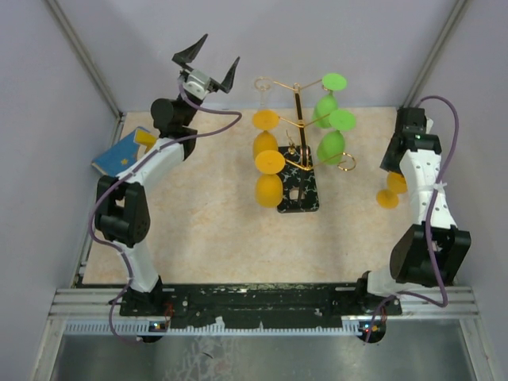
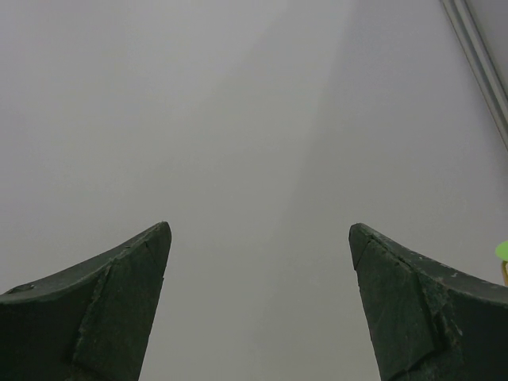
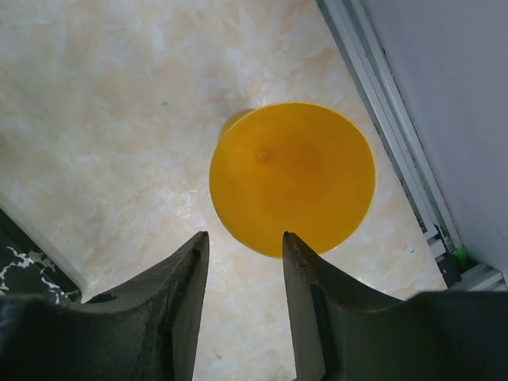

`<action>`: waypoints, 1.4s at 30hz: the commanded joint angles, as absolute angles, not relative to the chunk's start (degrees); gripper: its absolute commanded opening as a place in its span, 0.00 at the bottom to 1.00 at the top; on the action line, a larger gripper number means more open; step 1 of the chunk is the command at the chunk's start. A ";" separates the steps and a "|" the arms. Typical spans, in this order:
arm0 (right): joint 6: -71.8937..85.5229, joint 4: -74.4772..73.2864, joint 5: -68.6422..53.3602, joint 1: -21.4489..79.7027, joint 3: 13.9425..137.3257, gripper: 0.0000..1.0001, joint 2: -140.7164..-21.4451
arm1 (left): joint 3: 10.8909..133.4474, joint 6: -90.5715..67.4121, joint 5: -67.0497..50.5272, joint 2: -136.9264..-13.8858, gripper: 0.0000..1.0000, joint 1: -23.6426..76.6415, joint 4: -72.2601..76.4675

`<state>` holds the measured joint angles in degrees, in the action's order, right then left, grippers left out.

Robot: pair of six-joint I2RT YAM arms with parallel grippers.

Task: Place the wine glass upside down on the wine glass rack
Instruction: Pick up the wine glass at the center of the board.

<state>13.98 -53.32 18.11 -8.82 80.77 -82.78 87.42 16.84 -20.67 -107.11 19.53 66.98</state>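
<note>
The wine glass rack (image 1: 298, 111), gold wire on a black marbled base (image 1: 300, 195), stands mid-table. Two orange glasses (image 1: 268, 151) hang on its left arms and two green glasses (image 1: 332, 127) on its right. A loose orange wine glass (image 1: 388, 197) sits on the table by the right arm. In the right wrist view its open bowl (image 3: 292, 176) faces the camera. My right gripper (image 3: 244, 234) is open and empty just above it, not touching; in the top view its fingers show beside the glass. My left gripper (image 1: 208, 62) (image 2: 259, 226) is wide open, raised toward the back wall.
A blue flat object (image 1: 119, 155) with a yellow piece (image 1: 145, 136) lies at the table's left edge beside the left arm. A metal rail (image 3: 397, 135) runs along the right edge close to the loose glass. Grey walls enclose the table.
</note>
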 commanded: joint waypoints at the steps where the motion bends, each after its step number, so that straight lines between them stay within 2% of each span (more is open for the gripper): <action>1: 12.85 -50.44 17.01 -9.50 78.79 0.41 -83.78 | 87.41 16.80 -21.49 -104.14 0.99 19.91 67.44; 4: 13.20 -47.67 16.38 -9.72 76.63 0.40 -84.08 | 88.11 17.42 -21.73 -104.53 0.99 19.96 66.88; 6: 13.19 -46.61 15.96 -9.62 75.92 0.32 -84.55 | 88.73 17.69 -21.78 -104.90 0.99 19.99 66.65; 10: 13.18 -46.85 16.12 -9.67 78.08 0.01 -85.42 | 90.34 17.64 -21.82 -106.00 0.99 19.98 66.07; 11: 13.07 -47.11 16.65 -9.66 79.19 0.00 -85.36 | 90.88 17.40 -21.88 -106.22 0.99 19.96 65.95; 18: 9.68 -50.22 21.14 -9.65 94.92 0.00 -85.66 | 98.81 8.18 -19.00 -110.03 0.99 19.94 59.68; 23: 6.33 -43.56 18.99 -9.43 104.21 0.00 -83.76 | 106.04 -4.56 -14.45 -112.78 0.99 19.95 51.94; 29: -0.22 -17.39 14.98 -6.02 98.03 0.00 -76.75 | 116.73 -15.25 -7.05 -115.07 0.99 19.87 32.89; 30: -3.50 -2.69 12.75 -1.28 91.57 0.00 -74.50 | 117.72 -21.28 -3.74 -114.34 0.97 19.86 29.10; 33: -3.39 10.09 8.00 1.63 87.41 0.00 -74.32 | 119.00 -27.73 0.07 -113.17 0.92 19.86 23.16; 38: -6.67 29.06 0.48 8.75 83.09 0.00 -77.15 | 108.29 -42.22 6.58 -105.74 0.89 19.81 29.04; 42: -11.20 39.56 -2.33 16.11 82.15 0.00 -80.90 | 101.27 -46.81 12.43 -99.76 0.89 19.86 32.82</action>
